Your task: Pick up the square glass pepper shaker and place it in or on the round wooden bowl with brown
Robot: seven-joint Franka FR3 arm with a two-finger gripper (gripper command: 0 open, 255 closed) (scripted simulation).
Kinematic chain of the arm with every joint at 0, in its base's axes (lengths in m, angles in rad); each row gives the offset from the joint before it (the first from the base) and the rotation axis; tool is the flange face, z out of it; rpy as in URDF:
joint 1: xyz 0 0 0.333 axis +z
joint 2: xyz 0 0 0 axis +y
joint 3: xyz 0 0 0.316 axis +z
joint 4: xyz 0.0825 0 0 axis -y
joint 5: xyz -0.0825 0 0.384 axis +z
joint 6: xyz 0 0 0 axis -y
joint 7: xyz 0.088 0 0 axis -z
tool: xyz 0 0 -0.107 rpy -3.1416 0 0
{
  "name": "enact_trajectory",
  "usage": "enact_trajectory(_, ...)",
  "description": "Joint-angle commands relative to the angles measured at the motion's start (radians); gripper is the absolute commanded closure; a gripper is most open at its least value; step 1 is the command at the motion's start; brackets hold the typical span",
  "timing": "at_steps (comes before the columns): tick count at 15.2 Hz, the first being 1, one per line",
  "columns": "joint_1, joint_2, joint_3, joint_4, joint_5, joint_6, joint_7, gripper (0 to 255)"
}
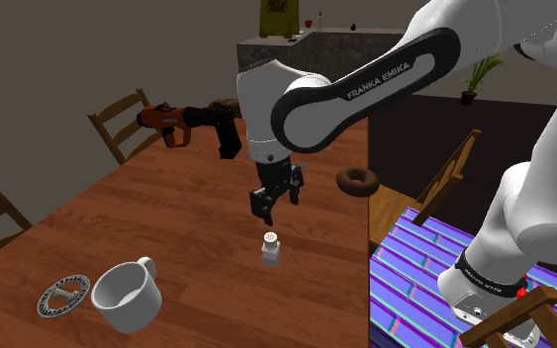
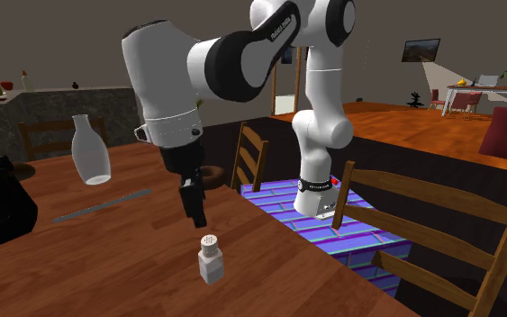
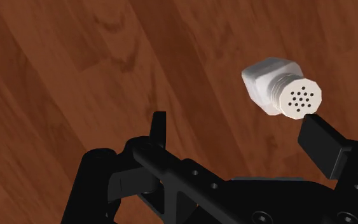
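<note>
Reaching step: the open, empty hand point(image 1: 274, 202) hovers above the upright pepper shaker point(image 1: 270, 249) on the table point(image 1: 157, 198), and should next centre and descend.

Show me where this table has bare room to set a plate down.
Bare wood lies between the drill and the mug. It is crowded around the shaker, near the gripper, and beside the mug, where a grey ring lies.
</note>
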Motion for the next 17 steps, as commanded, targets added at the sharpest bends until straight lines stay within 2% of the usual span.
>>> enact_trajectory(1, 0.019, 0.081, 0.013, 0.057, -0.028, 0.008, 0.032, 0)
enact_trajectory(5, 0.066, 0.216, 0.028, 0.169, -0.075, 0.004, 0.087, 0)
enact_trajectory(12, 0.071, 0.242, 0.023, 0.104, -0.087, 0.093, 0.095, 0)
enact_trajectory(17, 0.071, 0.245, 0.023, 0.100, -0.088, 0.100, 0.096, 0)
